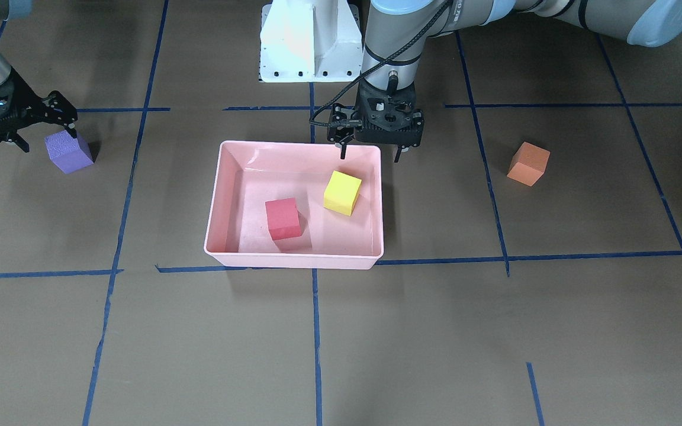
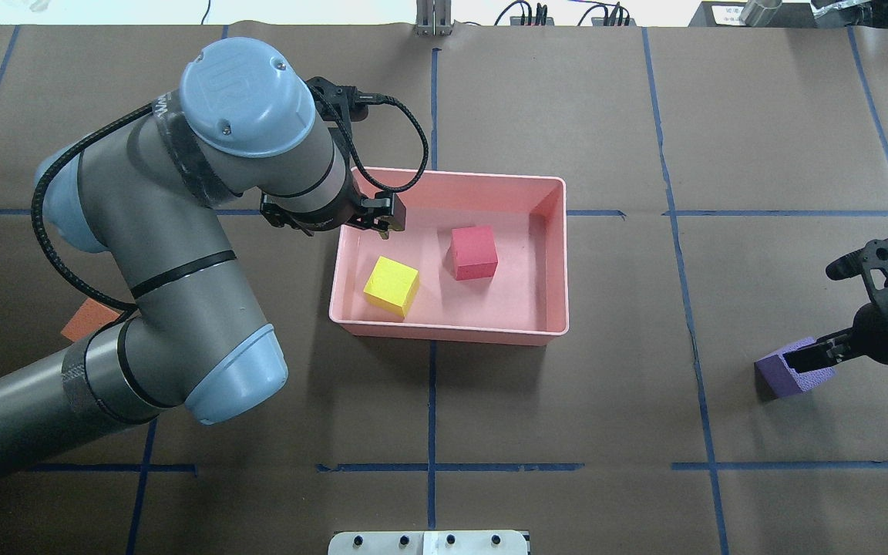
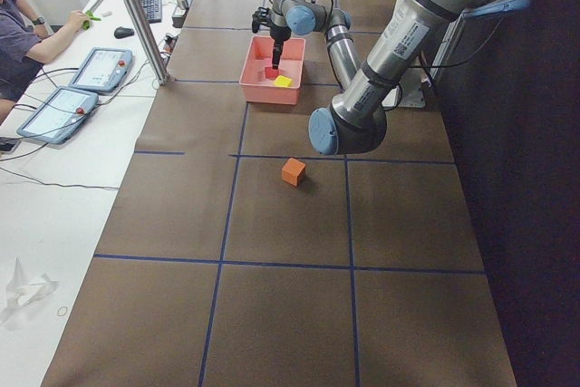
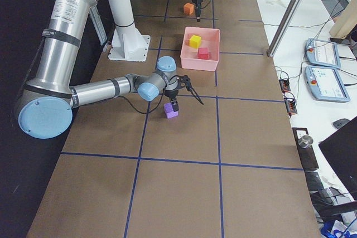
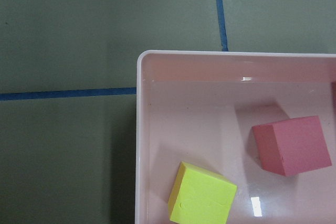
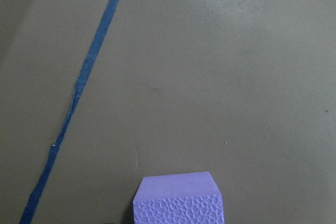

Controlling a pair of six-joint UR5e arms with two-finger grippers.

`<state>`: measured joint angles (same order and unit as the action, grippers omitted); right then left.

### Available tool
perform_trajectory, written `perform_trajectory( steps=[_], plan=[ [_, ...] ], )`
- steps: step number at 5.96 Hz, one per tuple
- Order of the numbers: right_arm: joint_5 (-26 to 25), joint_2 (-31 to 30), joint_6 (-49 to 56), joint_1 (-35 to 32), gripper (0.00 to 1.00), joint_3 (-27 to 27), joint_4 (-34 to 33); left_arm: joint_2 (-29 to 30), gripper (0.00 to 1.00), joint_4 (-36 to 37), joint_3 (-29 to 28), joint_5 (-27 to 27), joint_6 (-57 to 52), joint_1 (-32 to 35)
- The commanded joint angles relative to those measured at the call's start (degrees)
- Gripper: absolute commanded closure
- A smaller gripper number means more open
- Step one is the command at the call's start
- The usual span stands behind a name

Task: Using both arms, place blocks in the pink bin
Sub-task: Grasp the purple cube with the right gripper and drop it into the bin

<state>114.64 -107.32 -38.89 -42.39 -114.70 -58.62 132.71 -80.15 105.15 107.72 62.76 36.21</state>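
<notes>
The pink bin (image 1: pixel 293 259) sits mid-table and holds the red-pink block (image 1: pixel 283 218) and the yellow-green block (image 1: pixel 342 192). My left gripper (image 1: pixel 370 155) is open and empty above the bin's end near the yellow-green block. The purple block (image 1: pixel 68 151) lies on the table far from the bin. My right gripper (image 1: pixel 49 137) is open beside it, one fingertip at the block's top edge. The orange block (image 1: pixel 528 164) lies alone on my left side, partly hidden by the arm in the overhead view (image 2: pixel 89 318).
Blue tape lines (image 1: pixel 316 331) grid the brown table. The white pedestal base (image 1: pixel 308 41) stands behind the bin. Operators' desk with tablets (image 3: pixel 100 70) runs along the far side.
</notes>
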Motion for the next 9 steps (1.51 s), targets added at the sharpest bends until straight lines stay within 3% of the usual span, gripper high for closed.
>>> perform_trajectory(
  steps=[1, 2, 3, 5, 7, 8, 9],
  plan=[
    [-0.9, 0.27, -0.4, 2.48, 0.0, 3.15, 0.35, -0.17, 0.0, -0.09, 0.49, -0.05, 0.08, 0.0],
    [-0.91, 0.62, -0.4, 3.1, 0.01, 4.04, 0.35, -0.17, 0.0, -0.09, 0.58, -0.05, 0.09, 0.0],
    [-0.65, 1.76, -0.4, 3.37, 0.16, 4.83, 0.26, -0.26, 0.0, 0.0, 1.53, 0.03, 0.09, 0.0],
    [-0.2, 1.86, -0.4, 3.19, 0.7, 3.97, 0.26, -0.26, 0.0, 0.09, 2.33, -0.05, 0.09, 0.17],
    [2.59, 4.12, -2.49, 0.06, 0.75, 0.19, -2.19, -0.52, 0.0, 0.96, 2.86, 0.3, -3.22, 1.92],
    [3.83, 8.14, -8.94, -1.36, 0.75, 0.1, -3.33, -6.09, 0.0, 1.66, 6.17, 2.04, -11.08, 3.15],
    [5.06, 14.62, -12.58, -2.68, 0.75, -1.47, -10.31, -10.5, 0.0, 1.67, 8.81, 4.41, -20.39, 6.47]
  ],
)
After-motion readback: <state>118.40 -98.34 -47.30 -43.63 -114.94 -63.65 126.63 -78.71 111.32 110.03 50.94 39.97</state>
